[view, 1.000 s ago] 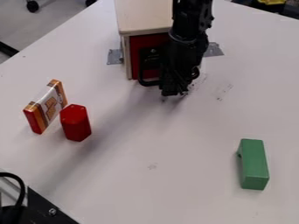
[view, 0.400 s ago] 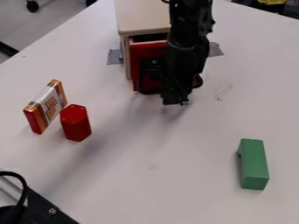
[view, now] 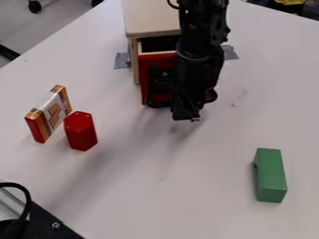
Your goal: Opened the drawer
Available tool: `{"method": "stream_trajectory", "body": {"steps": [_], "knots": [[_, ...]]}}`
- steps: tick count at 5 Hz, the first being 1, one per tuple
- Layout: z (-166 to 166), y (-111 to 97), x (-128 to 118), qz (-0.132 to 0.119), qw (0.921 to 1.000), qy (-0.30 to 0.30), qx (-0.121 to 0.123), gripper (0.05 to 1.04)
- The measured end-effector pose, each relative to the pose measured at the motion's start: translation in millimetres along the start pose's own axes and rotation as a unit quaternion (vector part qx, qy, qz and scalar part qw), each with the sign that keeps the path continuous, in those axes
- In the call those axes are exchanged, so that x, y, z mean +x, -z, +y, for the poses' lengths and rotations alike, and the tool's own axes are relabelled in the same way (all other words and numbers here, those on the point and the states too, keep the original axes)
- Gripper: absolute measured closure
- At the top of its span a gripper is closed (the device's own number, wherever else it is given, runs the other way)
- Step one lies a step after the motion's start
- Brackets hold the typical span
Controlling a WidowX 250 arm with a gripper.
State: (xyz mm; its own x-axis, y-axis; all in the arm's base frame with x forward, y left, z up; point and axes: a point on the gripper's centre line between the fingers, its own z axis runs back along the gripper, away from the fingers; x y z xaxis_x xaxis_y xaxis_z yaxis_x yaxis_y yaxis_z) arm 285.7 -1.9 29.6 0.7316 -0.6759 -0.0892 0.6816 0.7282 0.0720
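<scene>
Drawer [view: 149, 63]: sliding further out now!
My gripper [view: 185, 115]: outward with it, at its front; open or closed, I can't tell.

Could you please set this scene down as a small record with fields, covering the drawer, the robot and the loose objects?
drawer: red-fronted drawer, partly open
cabinet: pale wooden cabinet, drawer in its front
tool: black two-finger tool, in front of the drawer
picture left: red hexagonal block beside orange, white and red box
picture lower right: green rectangular block
surface: white table
tape: grey piece left of cabinet
</scene>
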Motion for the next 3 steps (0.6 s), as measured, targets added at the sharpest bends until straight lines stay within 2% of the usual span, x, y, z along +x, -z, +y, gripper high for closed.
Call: {"method": "stream_trajectory", "body": {"steps": [3], "knots": [[-20, -5, -13, -0.005, 0.9998, 0.018, 0.004, 0.941]]}}
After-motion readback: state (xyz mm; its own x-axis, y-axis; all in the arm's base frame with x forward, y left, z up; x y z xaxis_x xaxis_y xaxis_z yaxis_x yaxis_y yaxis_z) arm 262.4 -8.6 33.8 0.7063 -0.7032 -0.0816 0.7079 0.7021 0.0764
